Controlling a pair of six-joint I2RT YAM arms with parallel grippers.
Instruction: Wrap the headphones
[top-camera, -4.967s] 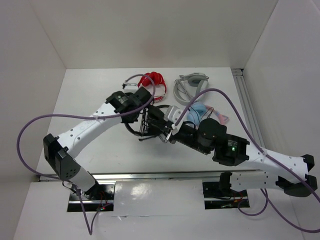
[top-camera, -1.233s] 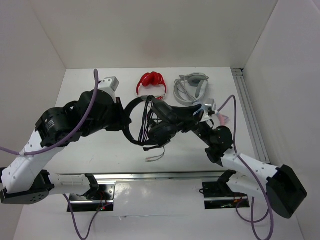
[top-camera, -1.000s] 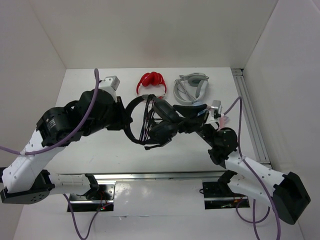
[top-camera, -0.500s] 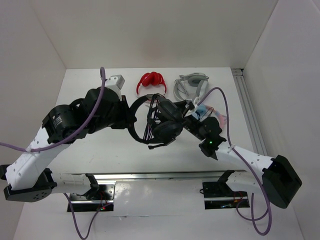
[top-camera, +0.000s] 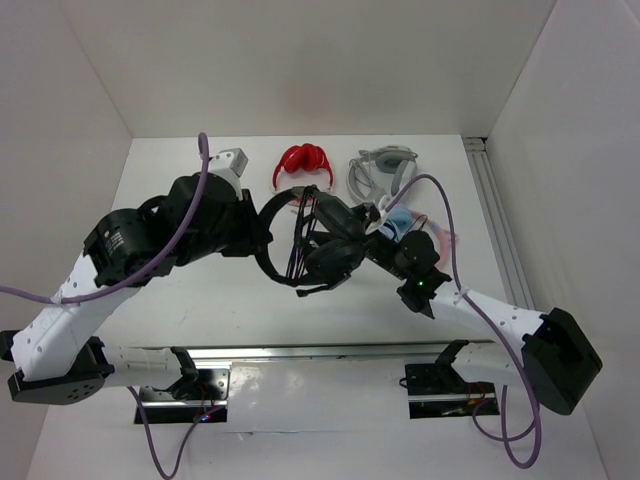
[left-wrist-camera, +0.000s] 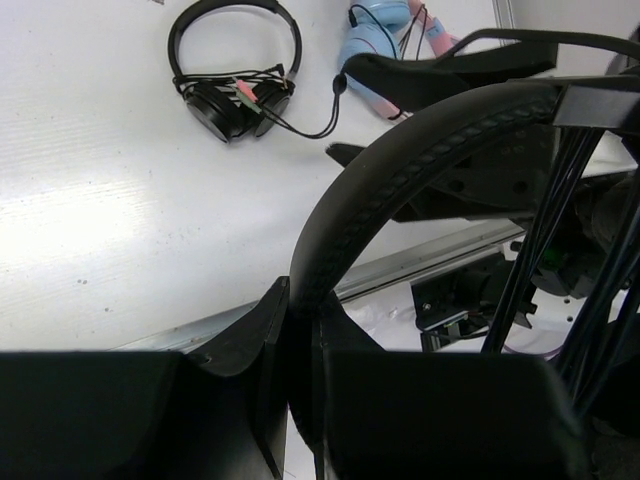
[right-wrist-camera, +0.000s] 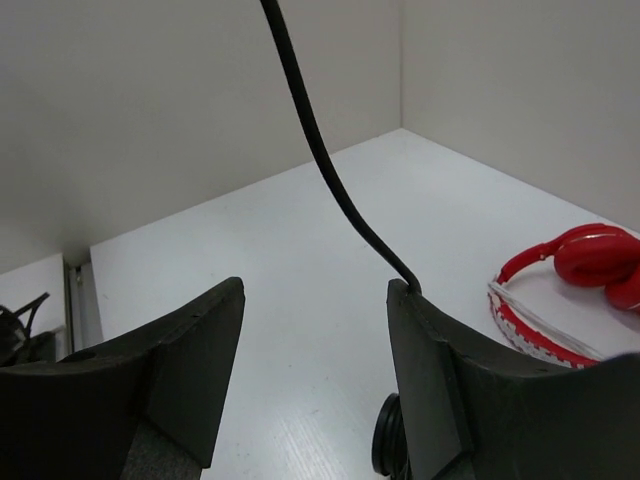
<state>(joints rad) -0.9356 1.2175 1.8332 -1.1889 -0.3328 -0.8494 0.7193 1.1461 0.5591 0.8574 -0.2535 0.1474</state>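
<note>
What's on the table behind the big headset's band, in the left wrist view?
A smaller black pair and a blue-and-pink pair; the band hides whatever lies farther right.

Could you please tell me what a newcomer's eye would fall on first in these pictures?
The large black headphones are held over the middle of the table between the two arms, their headband clamped in the left end effector. The right end effector stands open, with a thin black cable running down to one fingertip. Behind them, a bright red pair lies at the far edge.
</note>
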